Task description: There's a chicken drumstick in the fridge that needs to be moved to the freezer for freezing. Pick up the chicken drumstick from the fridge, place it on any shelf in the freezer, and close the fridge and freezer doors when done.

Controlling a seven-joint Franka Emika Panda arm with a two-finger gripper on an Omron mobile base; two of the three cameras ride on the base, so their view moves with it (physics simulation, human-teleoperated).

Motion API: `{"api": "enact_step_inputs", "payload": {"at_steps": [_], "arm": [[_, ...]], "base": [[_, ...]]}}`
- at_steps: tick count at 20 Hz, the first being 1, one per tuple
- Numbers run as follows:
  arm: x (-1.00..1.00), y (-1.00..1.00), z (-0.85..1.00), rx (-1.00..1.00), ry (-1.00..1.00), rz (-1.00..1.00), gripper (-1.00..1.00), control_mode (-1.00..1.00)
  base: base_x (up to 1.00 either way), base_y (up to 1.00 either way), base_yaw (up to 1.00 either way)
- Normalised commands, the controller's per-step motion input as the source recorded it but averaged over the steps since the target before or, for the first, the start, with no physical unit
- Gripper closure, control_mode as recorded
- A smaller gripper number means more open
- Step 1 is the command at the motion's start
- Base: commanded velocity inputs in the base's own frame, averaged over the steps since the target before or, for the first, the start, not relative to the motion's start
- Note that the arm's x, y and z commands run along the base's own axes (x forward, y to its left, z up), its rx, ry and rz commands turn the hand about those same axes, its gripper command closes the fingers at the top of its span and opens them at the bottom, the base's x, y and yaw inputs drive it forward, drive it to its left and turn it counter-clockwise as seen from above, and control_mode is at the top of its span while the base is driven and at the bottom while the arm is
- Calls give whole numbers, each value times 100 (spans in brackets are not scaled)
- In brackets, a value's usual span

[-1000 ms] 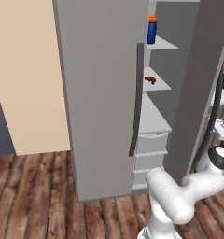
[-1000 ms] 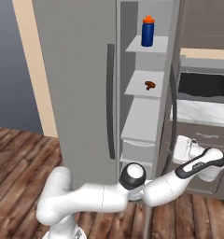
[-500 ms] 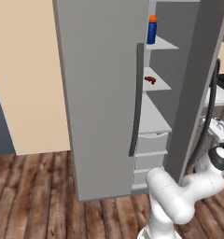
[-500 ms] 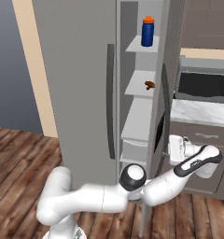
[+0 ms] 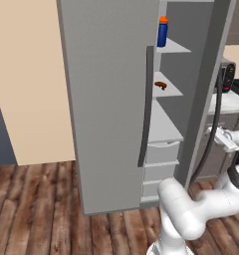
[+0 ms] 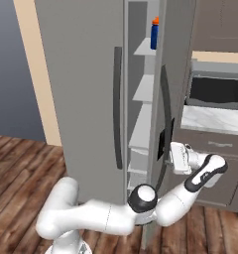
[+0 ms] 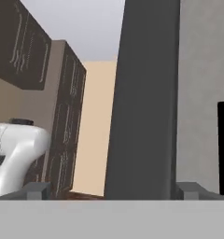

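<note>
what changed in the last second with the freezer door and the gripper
The freezer door has swung further toward shut, pushed by the gripper near its dark handle; its jaws opened slightly and hold nothing. The chicken drumstick, blue bottle and closed fridge door stayed put.

The fridge and freezer doors (image 5: 109, 99) look like matt grey metal (no sheen at all), with dark smooth bar handles (image 5: 145, 107). The floor (image 5: 37, 204) is grainy brown wood; the arm (image 6: 101, 218) is glossy white plastic.
</note>
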Motion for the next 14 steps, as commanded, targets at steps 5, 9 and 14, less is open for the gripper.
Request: {"api": "enact_step_inputs", "payload": {"at_steps": [5,9,14], "arm": [[-87,100,0,19,0,-39,-100,-100],[-84,100,0,18,0,-39,-100,-100],[-81,100,0,15,0,-39,-100,-100]], "base": [[0,0,0],[0,0,0],[0,0,0]]}}
